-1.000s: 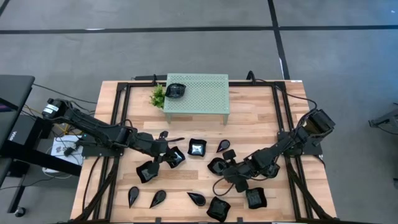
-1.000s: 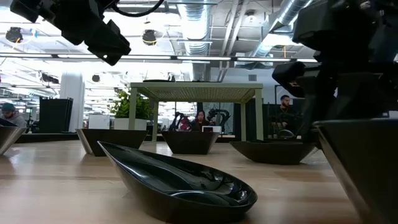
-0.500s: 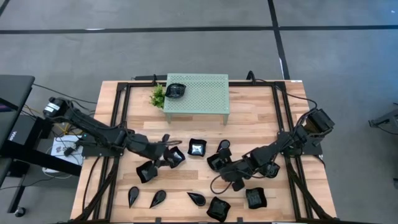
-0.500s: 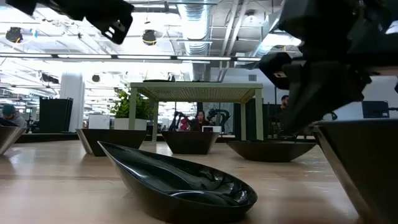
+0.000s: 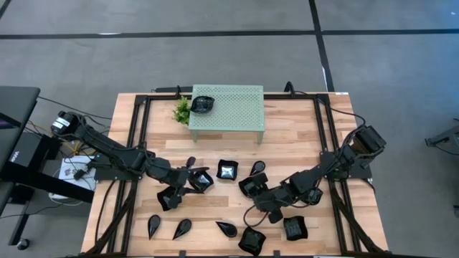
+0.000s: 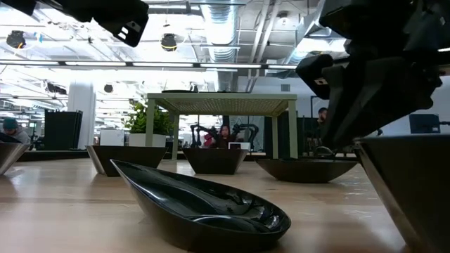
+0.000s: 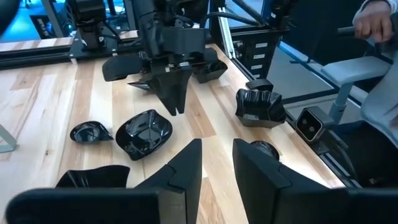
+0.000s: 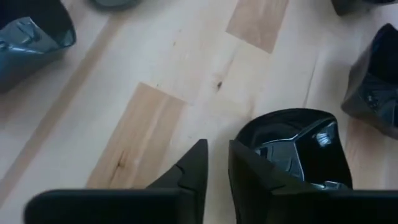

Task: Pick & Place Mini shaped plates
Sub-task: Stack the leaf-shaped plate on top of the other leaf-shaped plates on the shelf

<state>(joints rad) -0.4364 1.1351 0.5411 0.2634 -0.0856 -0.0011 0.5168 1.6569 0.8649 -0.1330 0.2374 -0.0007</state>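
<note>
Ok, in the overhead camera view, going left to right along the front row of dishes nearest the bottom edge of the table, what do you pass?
Teardrop dish → second teardrop dish → third teardrop dish → wavy square dish → another wavy square dish.

Two dark robot arms

Black, jointed, thin black cables alongside; pointed black fingers (image 7: 186, 165) on each gripper.

One camera hangs high above me, looking straight down on the whole wooden table (image 5: 294, 136). Another sits at table-top height, facing level across it into the room; both catch my mint-green stand (image 5: 226, 107). My left wrist camera looks across the table toward my other arm; my right wrist camera points steeply down, close to the boards.
</note>
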